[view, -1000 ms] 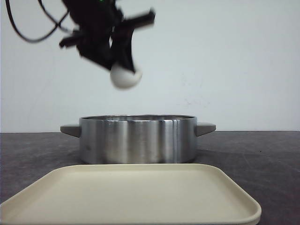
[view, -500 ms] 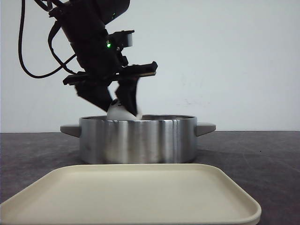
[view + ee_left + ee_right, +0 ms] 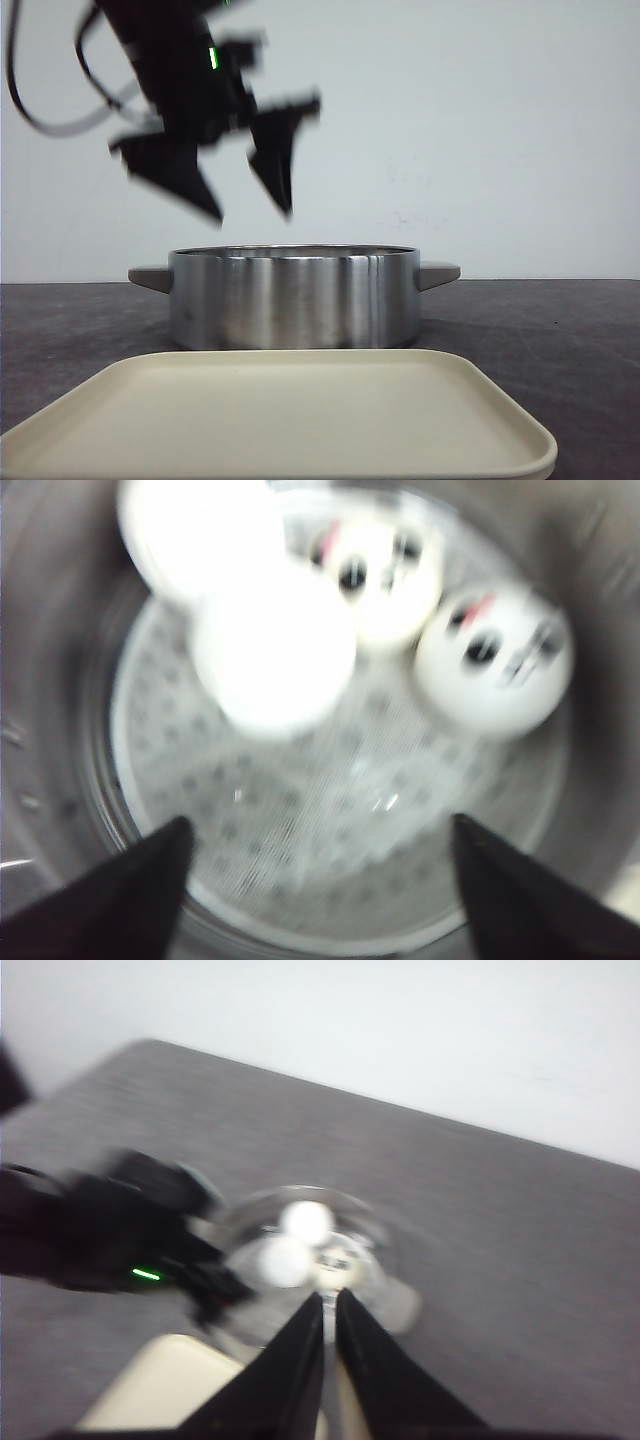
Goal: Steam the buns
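Note:
Several white buns lie inside the steel pot (image 3: 293, 295) on its perforated steamer plate (image 3: 330, 810). Two show panda faces (image 3: 378, 575) (image 3: 495, 660); two show plain white tops (image 3: 272, 645) (image 3: 200, 530). My left gripper (image 3: 250, 212) hangs open and empty just above the pot's left half; in the left wrist view the left gripper (image 3: 320, 822) has only the plate between its fingers. My right gripper (image 3: 330, 1298) is shut, high up and back from the pot (image 3: 310, 1250), holding nothing. The buns (image 3: 283, 1260) show in the right wrist view too. The pot wall hides them in the front view.
A cream tray (image 3: 280, 415) with nothing on it lies in front of the pot, close to the near table edge. The pot has two grey side handles (image 3: 438, 273). Dark table surface (image 3: 560, 330) runs to either side. The left arm (image 3: 110, 1230) reaches over the pot.
The left gripper held a bun above the pot, lowered it inside, then let go. It has risen, open and empty.

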Controlling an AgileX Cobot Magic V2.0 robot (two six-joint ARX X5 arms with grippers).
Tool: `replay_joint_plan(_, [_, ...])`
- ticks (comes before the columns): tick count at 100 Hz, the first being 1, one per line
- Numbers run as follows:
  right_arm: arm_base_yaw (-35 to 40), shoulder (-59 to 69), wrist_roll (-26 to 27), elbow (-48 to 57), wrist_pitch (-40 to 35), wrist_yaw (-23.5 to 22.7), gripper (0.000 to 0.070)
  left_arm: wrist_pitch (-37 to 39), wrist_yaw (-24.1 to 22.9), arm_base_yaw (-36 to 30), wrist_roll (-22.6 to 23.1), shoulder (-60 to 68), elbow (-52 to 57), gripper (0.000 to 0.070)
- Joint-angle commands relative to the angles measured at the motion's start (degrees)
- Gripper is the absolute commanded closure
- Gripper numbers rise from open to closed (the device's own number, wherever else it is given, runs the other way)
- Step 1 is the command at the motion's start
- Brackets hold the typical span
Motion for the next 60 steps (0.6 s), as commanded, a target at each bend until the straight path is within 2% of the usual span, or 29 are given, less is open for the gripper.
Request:
replay_joint_plan(1, [0.6,0.5,-1.2,-1.9,0.9,1.9,0.0687,0.9,-1.2,-1.6,-3.4,-3.7,1.2,0.0582])
replay_joint_plan(6, [0.6,-0.2,-1.2,-5.1,3.2,2.3,0.0687,0.8,-2.3,-2.6,-2.0,-6.6,1.2,0.0700])
replay_joint_plan(20, [0.6,-4.4,-1.2,-17.9,15.6,1.1,0.0687,-2.6,-3.1,-5.4,1.5,-14.7,1.1,0.0700])
replay_joint_plan(39, [0.6,-10.7,0.5,-36.7,33.7,-7.3,0.0687,-3.4,-10.1,-8.3,-1.0,-27.3,-3.3,0.0700])
replay_joint_plan(48, [0.6,-12.7,2.1,-42.7,38.1,-9.0,0.0687,-4.9,-12.8,-8.9,-1.0,-33.2,-6.4,0.0700])
replay_joint_plan(60, [0.6,-14.1,2.2,-47.3,40.9,-9.0,0.0687,-6.5,-13.4,-9.0,-1.5,-40.5,-11.3,0.0700])
